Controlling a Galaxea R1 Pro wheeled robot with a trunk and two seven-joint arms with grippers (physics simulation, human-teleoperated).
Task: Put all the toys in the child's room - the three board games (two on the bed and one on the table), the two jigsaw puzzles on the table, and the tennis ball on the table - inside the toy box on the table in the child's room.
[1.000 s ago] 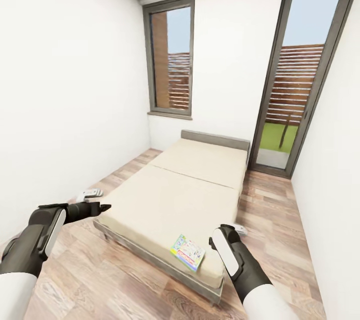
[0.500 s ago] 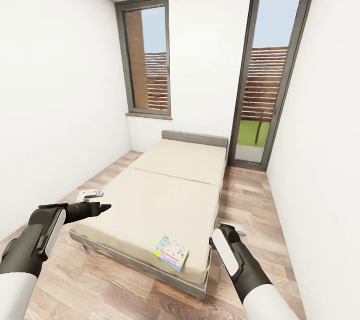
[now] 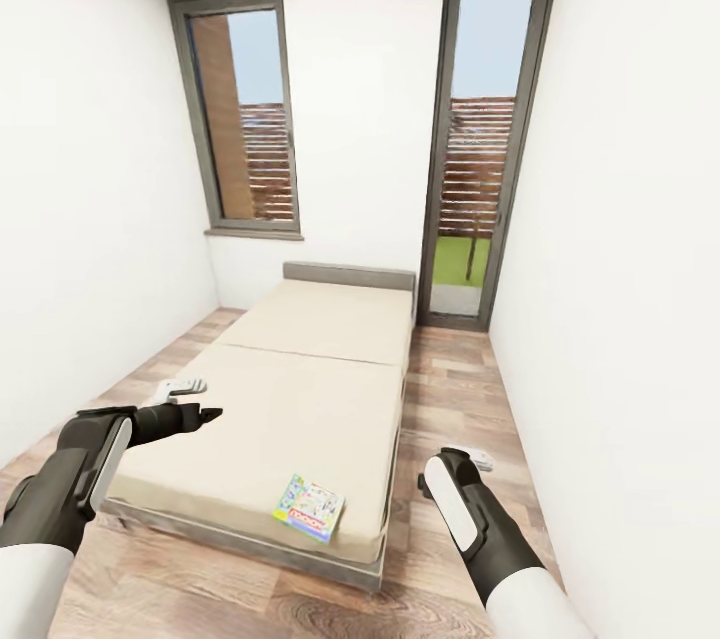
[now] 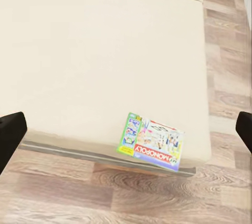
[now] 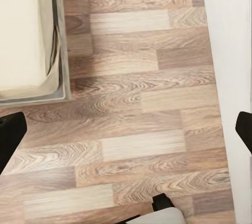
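A board game (image 3: 310, 509), a bright flat box reading "MONOPOLY" (image 4: 153, 142), lies flat at the near right corner of the bed (image 3: 300, 399). My left gripper (image 3: 208, 413) hovers open over the bed's near left edge, well to the left of the game. Its wrist view looks down on the box with black fingertips (image 4: 10, 129) spread wide. Open and holding nothing, my right gripper (image 3: 436, 471) hangs over the wood floor (image 5: 136, 103) just right of the bed corner (image 5: 21, 29). The table, toy box, jigsaw puzzles and tennis ball are out of view.
White walls close in on both sides of the bed. A window (image 3: 240, 119) and a glass door (image 3: 480, 149) are in the far wall. A strip of wood floor (image 3: 450, 389) runs right of the bed. The small white shapes are parts of my own grippers.
The whole view has swung right, so the bed, window and door sit further left in the picture. Both arms hold the same pose, and the game has not moved on the bed.
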